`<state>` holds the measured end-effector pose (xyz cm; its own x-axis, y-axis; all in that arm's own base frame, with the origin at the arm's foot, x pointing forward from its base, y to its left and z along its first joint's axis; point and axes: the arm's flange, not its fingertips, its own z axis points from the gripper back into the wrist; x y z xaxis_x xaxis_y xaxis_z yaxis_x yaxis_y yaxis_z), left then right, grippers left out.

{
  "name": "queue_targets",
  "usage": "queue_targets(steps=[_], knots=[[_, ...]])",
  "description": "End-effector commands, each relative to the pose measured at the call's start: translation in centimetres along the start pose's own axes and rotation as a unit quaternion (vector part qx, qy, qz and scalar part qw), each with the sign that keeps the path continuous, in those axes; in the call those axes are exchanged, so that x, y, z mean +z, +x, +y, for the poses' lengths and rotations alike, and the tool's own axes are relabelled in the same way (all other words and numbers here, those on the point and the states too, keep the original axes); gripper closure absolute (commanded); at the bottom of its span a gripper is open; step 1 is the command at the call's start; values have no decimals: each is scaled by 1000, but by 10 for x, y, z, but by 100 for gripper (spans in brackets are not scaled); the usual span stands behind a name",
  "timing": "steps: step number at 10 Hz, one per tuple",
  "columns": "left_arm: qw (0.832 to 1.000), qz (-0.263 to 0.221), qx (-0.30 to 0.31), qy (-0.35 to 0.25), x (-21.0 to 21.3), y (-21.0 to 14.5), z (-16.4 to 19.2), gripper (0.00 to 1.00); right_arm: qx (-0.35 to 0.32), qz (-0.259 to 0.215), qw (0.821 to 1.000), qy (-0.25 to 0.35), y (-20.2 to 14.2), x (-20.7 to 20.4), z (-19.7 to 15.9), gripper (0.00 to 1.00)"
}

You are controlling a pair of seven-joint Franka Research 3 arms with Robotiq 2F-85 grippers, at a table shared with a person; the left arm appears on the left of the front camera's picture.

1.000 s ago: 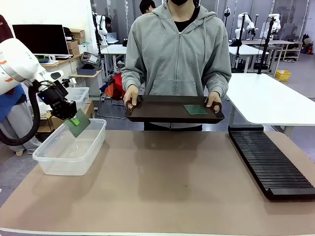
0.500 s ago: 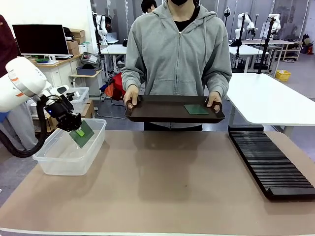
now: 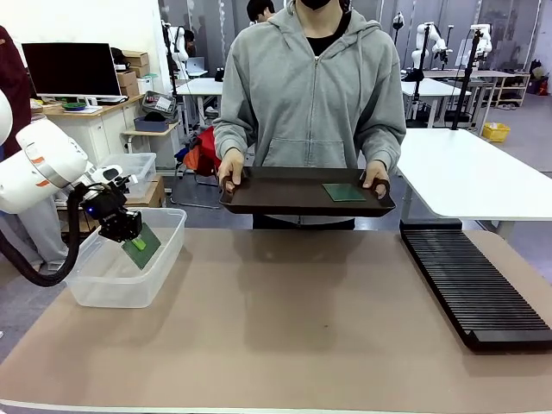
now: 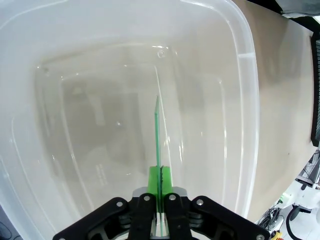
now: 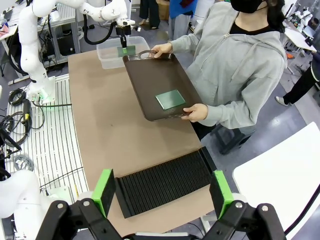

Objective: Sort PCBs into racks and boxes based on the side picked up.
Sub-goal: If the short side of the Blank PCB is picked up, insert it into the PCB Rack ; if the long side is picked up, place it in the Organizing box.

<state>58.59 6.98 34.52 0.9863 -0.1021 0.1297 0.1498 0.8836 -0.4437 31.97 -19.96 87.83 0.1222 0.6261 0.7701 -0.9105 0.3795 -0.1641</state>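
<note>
PCB [image 3: 148,252] is down inside the clear plastic tub [image 3: 112,291], tilted, below the rim. In the left wrist view the board [image 4: 157,130] runs edge-on toward the tub floor, and we can't tell if its far edge touches. Left gripper [image 3: 135,242] is clamped on the near edge, with the green pads [image 4: 154,177] pressed to both faces.

We judge the board to be light, thin and stiff, with no flex showing. Probably slick on the plastic, and its surface could scratch, so an edge pinch like this one suits it, let go low. The tub walls [image 4: 245,75] stand clear of the fingers on each side.

The second PCB [image 3: 343,191] lies flat on a dark brown tray [image 3: 285,205] that a person [image 3: 309,95] holds by both ends over the table's [image 3: 276,336] far edge. Being flat, we'd take it from above near an edge.

The black slotted rack [image 3: 474,285] sits on the robot's right, well apart from the tub. Right gripper [image 5: 162,192] hangs high over the rack [image 5: 165,182], fingers spread wide, holding nothing. Nothing blocks the tub. The tray's raised rim may crowd the next pick.
</note>
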Motion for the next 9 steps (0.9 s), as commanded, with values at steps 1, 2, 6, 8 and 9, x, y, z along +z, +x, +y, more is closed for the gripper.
queue_targets(steps=[1,2,6,8,9], knots=[[1000,-18,9,-12,-9,4,5,97,7,-7,1000,6,0,0,3,0],[1000,-17,10,-16,-12,4,7,97,7,-7,1000,6,0,0,3,0],[1000,-19,5,-5,-10,6,7,77,7,-7,1000,6,0,0,3,0],[1000,-31,1,2,0,7,5,57,7,-7,1000,6,0,0,3,0],[999,-37,0,7,3,6,6,40,7,-7,1000,6,0,0,3,0]])
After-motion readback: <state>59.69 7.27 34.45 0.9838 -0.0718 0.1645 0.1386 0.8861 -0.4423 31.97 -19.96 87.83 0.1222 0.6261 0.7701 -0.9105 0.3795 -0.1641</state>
